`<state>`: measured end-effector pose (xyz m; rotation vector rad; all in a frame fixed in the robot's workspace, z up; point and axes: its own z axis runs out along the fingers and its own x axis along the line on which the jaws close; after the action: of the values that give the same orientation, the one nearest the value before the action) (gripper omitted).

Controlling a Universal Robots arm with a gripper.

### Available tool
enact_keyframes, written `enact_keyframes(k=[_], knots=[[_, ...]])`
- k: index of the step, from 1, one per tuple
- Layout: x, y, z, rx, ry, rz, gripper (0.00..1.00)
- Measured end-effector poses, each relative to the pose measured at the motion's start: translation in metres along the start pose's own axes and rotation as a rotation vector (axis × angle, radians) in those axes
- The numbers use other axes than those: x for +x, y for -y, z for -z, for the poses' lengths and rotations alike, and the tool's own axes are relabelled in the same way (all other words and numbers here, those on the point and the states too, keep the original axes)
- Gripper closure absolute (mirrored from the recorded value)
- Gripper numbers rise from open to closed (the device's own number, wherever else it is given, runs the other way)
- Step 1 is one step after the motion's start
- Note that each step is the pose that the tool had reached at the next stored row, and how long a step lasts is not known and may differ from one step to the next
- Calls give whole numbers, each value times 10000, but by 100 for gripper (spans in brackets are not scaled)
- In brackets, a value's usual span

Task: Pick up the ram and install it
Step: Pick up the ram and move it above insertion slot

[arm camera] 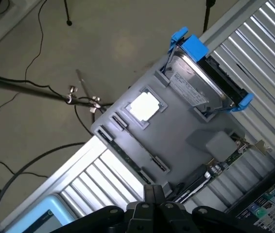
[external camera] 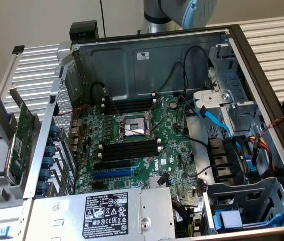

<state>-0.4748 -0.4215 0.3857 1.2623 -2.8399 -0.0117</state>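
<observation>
Black gripper [arm camera: 153, 194] has its two fingers pressed together with nothing between them; in the wrist view the tips show against the edge of a grey tray [arm camera: 186, 131] that sits on a ribbed metal table [arm camera: 113, 179]. Nearest to the tips, in the tray, lies the ram [arm camera: 195, 183], a narrow dark stick seen almost edge-on. The gripper is apart from it. Across the tray from the ram stands a green card [arm camera: 227, 158] with a metal bracket [arm camera: 256, 144]. Further out on the tray are a silver square chip [arm camera: 143, 107] in its recess and a hard drive [arm camera: 196, 80] in blue brackets. The drive has a white label, but its writing is too small to read. In the exterior view the arm [external camera: 182, 10], grey with a blue cap, is behind the open case [external camera: 147, 60], and the tray is at the exterior view's left of the case. Inside the case the green motherboard [external camera: 147, 168] carries the word DELL in white, near the black memory slots [external camera: 132, 149] with white clips. The power supply [external camera: 154, 213] has a black label with white symbols and small print which I cannot read. A white sticker [external camera: 143, 55] on the back wall is not legible either.
</observation>
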Motion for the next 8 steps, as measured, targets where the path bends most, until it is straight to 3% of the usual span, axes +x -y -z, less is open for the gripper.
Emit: enact_keyframes(k=[8], knots=[[0, 0, -2, 43, -29, 1466, 90]])
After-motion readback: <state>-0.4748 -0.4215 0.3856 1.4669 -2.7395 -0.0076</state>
